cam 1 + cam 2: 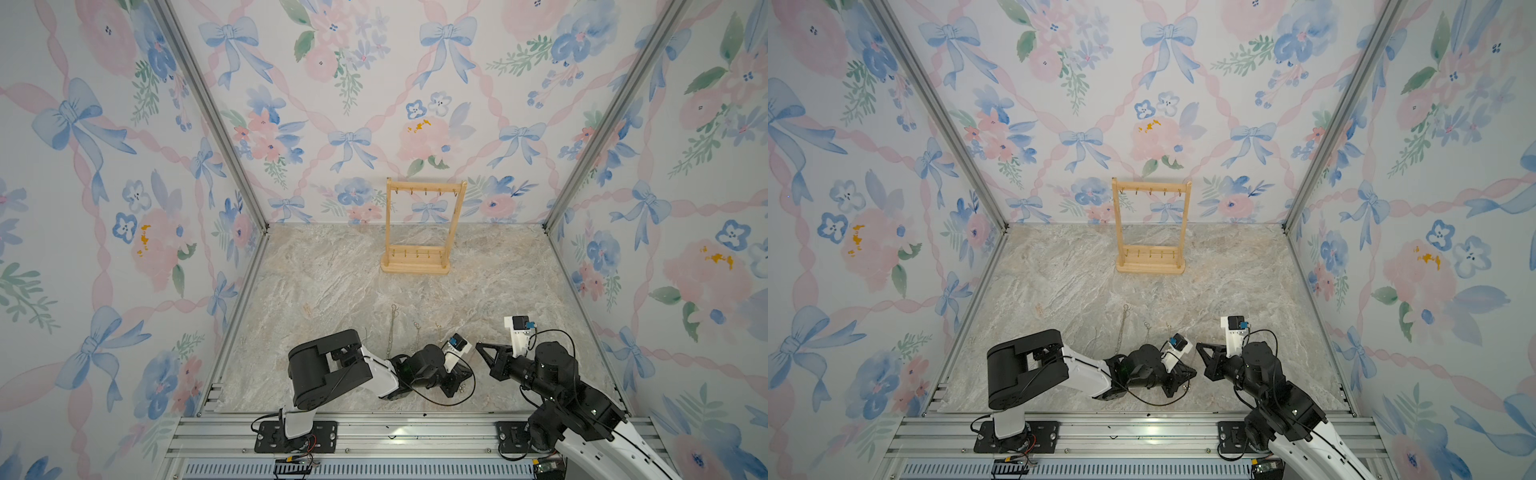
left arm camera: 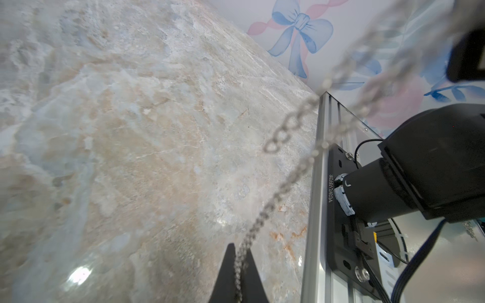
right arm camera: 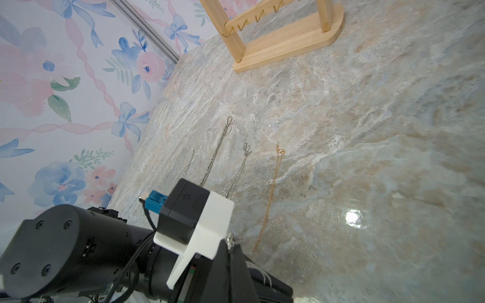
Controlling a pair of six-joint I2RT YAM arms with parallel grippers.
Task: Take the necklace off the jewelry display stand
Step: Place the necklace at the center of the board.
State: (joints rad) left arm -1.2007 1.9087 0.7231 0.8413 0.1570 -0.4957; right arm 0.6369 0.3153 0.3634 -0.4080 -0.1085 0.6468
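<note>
The jewelry display stand [image 1: 415,267] [image 1: 1150,267] [image 3: 288,39] stands at the back of the table in both top views, with nothing hanging from its brass hooks. The necklace [image 2: 288,126], a silver link chain, is stretched in the air between my two grippers near the front edge. My left gripper [image 2: 240,253] [image 1: 468,371] [image 1: 1192,371] is shut on one part of the chain. Close beside it, my right gripper [image 3: 230,242] [image 1: 478,345] [image 1: 1198,345] is shut on the chain's clasp end.
Several other necklaces lie in a row on the marble table [image 3: 367,118]: a gold chain [image 3: 273,189] and silver chains [image 3: 217,149] [image 1: 392,332]. An aluminium rail [image 2: 319,210] borders the front, and flowered walls enclose the other sides.
</note>
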